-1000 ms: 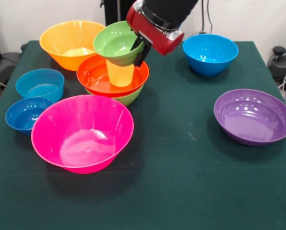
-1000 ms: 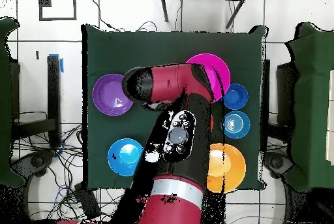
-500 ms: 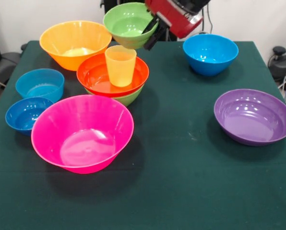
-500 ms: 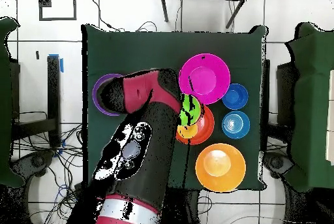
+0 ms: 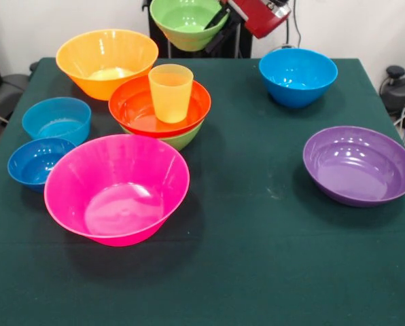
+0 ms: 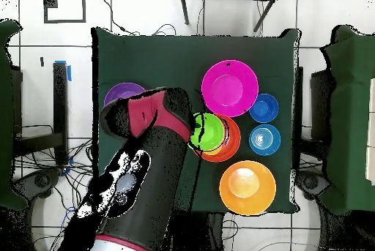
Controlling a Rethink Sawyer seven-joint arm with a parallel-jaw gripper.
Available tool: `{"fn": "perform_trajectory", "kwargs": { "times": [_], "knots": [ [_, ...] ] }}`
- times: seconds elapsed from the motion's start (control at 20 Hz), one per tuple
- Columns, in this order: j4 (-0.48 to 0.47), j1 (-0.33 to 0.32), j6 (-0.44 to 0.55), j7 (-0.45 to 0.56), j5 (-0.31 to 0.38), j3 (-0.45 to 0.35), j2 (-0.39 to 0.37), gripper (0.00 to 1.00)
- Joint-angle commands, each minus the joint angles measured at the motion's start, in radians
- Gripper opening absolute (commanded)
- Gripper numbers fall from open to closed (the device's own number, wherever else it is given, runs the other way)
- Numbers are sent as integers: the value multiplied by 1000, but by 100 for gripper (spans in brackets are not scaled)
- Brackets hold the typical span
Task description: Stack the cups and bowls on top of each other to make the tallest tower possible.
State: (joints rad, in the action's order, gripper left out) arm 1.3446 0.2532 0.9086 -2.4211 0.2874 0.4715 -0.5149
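Note:
My gripper (image 5: 219, 24) is shut on the rim of the small green bowl (image 5: 187, 22) and holds it high above the table, above and behind the pile. The overhead view shows that bowl (image 6: 208, 132) over the pile. The pile is a medium green bowl (image 5: 183, 138), a red-orange bowl (image 5: 131, 103) nested in it, and the translucent yellow cup (image 5: 170, 92) standing upright inside. A large pink bowl (image 5: 116, 187) sits in front of the pile and a large orange bowl (image 5: 107, 62) behind it at the left.
A light-blue bowl (image 5: 56, 119) and a small dark-blue bowl (image 5: 37, 161) sit at the left edge. A blue bowl (image 5: 297, 75) stands at the back right, a shallow purple bowl (image 5: 359, 164) at the right. The red arm (image 6: 143, 182) covers much of the overhead view.
The gripper has lifted the small green bowl up off the yellow cup and carried it higher and a little back. The cup now stands uncovered in the red-orange bowl.

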Motion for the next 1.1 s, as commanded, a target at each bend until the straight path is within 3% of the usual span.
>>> {"fn": "perform_trajectory", "kwargs": {
  "times": [0.05,1.1],
  "knots": [
    [113,17,-118,-232,1,5,16,0],
    [154,46,-287,-290,-72,66,63,0]
  ]
}}
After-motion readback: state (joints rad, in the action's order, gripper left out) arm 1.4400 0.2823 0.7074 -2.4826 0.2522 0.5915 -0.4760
